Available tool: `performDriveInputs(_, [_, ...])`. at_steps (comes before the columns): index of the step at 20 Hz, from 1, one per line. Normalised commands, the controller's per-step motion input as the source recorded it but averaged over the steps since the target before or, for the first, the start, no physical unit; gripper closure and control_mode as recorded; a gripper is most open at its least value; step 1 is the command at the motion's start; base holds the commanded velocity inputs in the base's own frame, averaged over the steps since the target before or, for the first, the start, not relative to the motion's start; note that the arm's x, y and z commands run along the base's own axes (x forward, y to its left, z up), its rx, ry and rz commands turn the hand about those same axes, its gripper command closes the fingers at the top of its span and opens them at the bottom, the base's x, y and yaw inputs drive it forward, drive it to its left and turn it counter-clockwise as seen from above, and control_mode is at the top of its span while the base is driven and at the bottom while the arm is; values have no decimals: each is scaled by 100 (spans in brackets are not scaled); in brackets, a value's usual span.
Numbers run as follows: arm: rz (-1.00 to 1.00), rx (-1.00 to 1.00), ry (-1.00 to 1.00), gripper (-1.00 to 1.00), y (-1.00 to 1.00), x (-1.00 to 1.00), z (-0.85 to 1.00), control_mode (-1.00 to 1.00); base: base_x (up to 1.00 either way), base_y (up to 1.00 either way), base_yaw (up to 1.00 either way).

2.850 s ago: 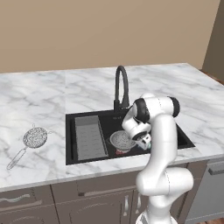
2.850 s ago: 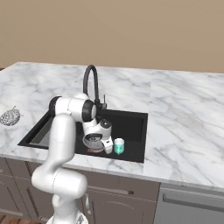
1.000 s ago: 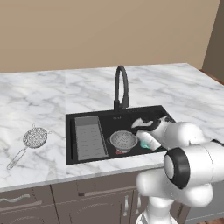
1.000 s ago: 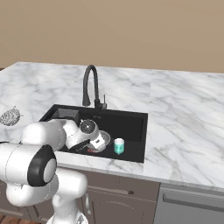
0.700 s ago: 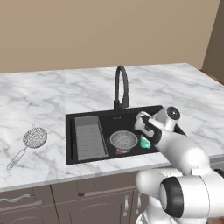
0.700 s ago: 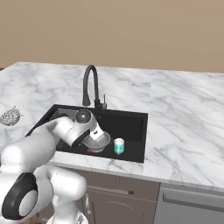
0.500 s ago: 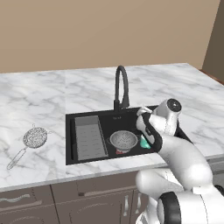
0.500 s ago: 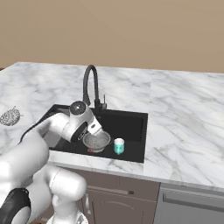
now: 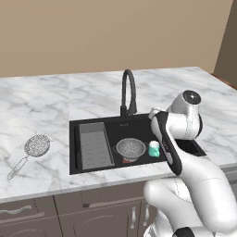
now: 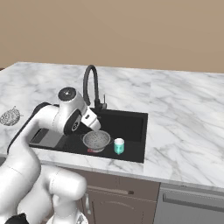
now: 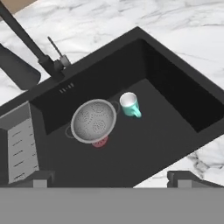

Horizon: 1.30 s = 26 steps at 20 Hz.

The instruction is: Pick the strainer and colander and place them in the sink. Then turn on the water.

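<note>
Colander (image 11: 93, 121) upright in sink (image 9: 139, 127), beside teal cup (image 11: 129, 105); strainer (image 9: 36, 145) on table (image 9: 41, 106); pincer (image 11: 113, 178) released, empty.

Colander (image 9: 131, 148) upright in black sink (image 9: 183, 147), teal cup (image 9: 154, 148) just beside it. Strainer (image 9: 36, 145) on marble counter (image 9: 41, 106), left of sink. Faucet (image 9: 129, 92) behind basin.

Plain tan wall (image 9: 115, 32), white marble counter (image 9: 41, 97), brown cabinet fronts (image 9: 69, 217) below
</note>
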Motion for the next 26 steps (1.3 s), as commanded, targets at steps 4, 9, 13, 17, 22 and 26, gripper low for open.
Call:
performDriveInputs(4, [7, -5, 4, -100, 0, -54, 44, -100, 0, 0, 0])
performDriveInputs(9, [12, -5, 7, -100, 14, -44, 32, -100, 0, 0, 0])
performDriveInputs(13, [14, 0, 16, -100, 26, -48, 13, -100, 0, 0, 0])
performDriveInputs(17, [7, -2, 14, -100, 23, -34, 17, -100, 0, 0, 0])
performDriveInputs(22, [0, -3, 7, -100, 11, -30, 2, -100, 0, 0, 0])
performDriveInputs(26, [4, -2, 0, -100, -3, -37, 0, -100, 0, 0, 0])
